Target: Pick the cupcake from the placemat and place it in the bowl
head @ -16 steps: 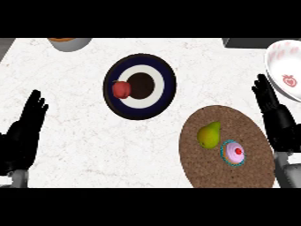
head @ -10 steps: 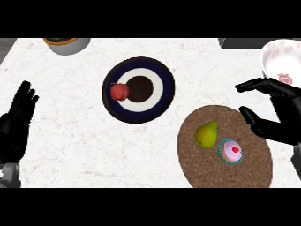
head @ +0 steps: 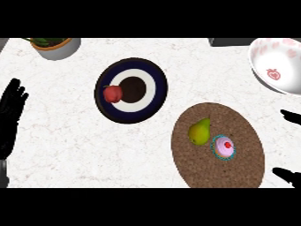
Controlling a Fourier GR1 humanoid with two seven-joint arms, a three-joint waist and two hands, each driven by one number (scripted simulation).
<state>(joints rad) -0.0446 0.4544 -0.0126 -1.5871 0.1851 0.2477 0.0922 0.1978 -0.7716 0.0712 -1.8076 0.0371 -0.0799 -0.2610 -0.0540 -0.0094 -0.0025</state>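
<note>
A pink-frosted cupcake (head: pixel 224 147) with a red cherry and a teal wrapper stands on the round brown placemat (head: pixel 208 165), right of centre. The white bowl (head: pixel 288 67) with pink marks sits at the upper right, tilted toward me. Of my right hand (head: pixel 300 119) only a finger and the thumb show at the right edge, spread wide apart, to the right of the cupcake and not touching it. At the left edge my left hand (head: pixel 1 124) rests open, fingers up.
A green pear (head: pixel 199 131) lies on the placemat right beside the cupcake, on its upper left. A dark blue and white plate (head: pixel 146 79) in the middle holds a red apple (head: pixel 112 93). A potted plant (head: pixel 54 44) stands at the top left.
My right hand has drawn back to the right and lower, so most of it is now outside the view. The left hand has barely moved. The cupcake is where it was.
</note>
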